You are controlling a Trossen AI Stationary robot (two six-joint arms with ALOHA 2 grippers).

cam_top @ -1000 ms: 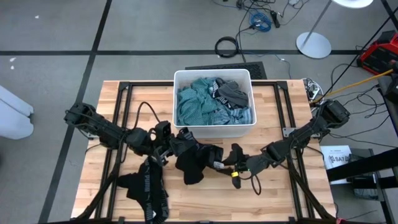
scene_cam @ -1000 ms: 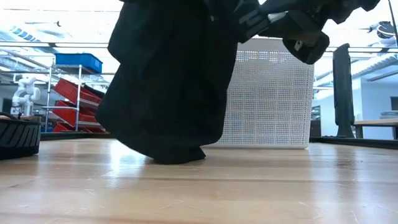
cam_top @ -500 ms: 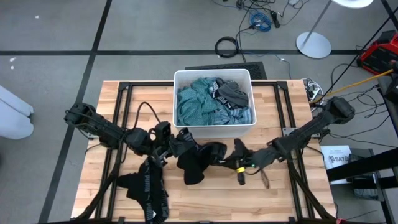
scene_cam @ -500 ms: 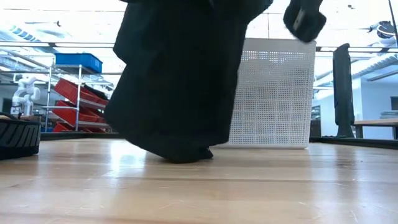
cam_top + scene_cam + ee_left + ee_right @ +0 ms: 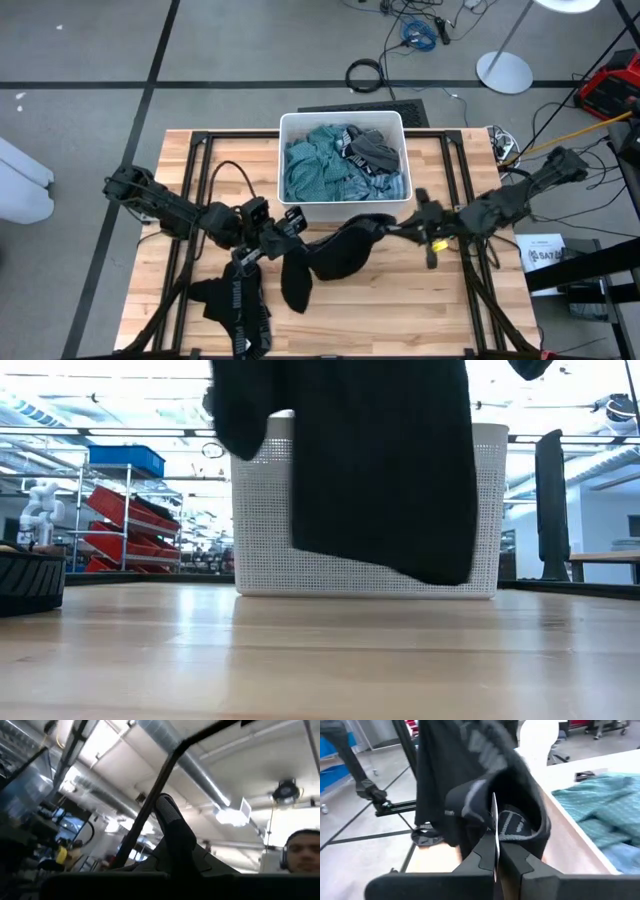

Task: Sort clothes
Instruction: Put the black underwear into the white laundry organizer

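Black garment [image 5: 335, 255] hangs stretched between my two grippers, clear of the desk [image 5: 440, 320] in the low view. Right gripper [image 5: 395, 225] is clenched on one end of it; in the right wrist view the cloth bunches right at the fingertips [image 5: 495, 852]. Left gripper [image 5: 285, 228] is clenched on the other end, a tail drooping below it. Just beyond both grippers sits the white bin [image 5: 290, 130] with the rest of the clothes [image 5: 330, 165], teal-green and light blue mostly. Near the left gripper, towards the desk's front edge, lies a black piece with white lettering [image 5: 235, 300], already laid out.

Step in hand, I judge: spread the black garment and set it down on its own pile. To do it well I keep both grips tight, pull the grippers apart evenly so the cloth flattens, keep the tail off the bin rim, lower level, release together.
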